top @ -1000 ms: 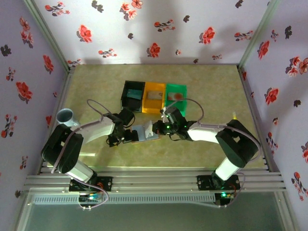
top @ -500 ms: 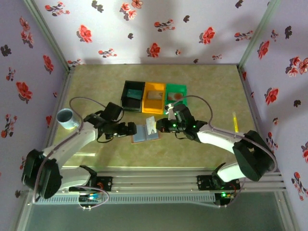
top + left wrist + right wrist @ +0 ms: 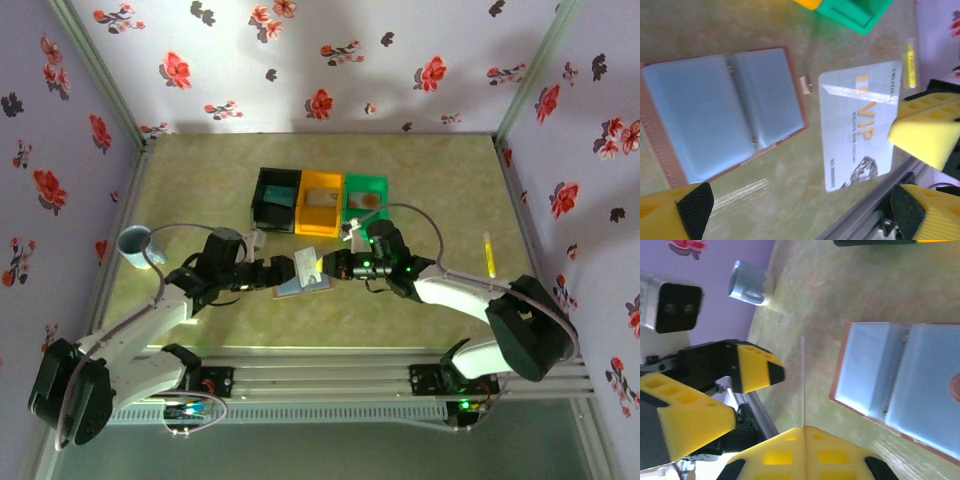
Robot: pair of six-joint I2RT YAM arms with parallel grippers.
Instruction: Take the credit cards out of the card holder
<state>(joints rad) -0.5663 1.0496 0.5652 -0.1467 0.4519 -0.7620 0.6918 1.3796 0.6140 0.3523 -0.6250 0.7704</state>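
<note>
The card holder (image 3: 300, 288) lay open, blue-grey inside up, mid-table and nearer the near edge. The right gripper (image 3: 328, 268) was clamped on 1 pale credit card (image 3: 855, 122), held on edge above the holder. The left gripper (image 3: 288, 270) was spread wide, close by that card.

The overhead view was bright and evenly lit from above, its colours slightly washed, with soft shadows along the back edge of the table (image 3: 440, 200) and under the arms. A pale sheen lay on the tabletop near the front rail. In the left wrist view, white glare streaked the pale card (image 3: 855, 130) and the tabletop below it. The card's lettering was soft, the card holder (image 3: 720, 110) hazy, and the yellow fingers (image 3: 665, 212) in the corners blurred. The right wrist view showed the holder fairly sharply, while the nearest fingers were out of focus.
</note>
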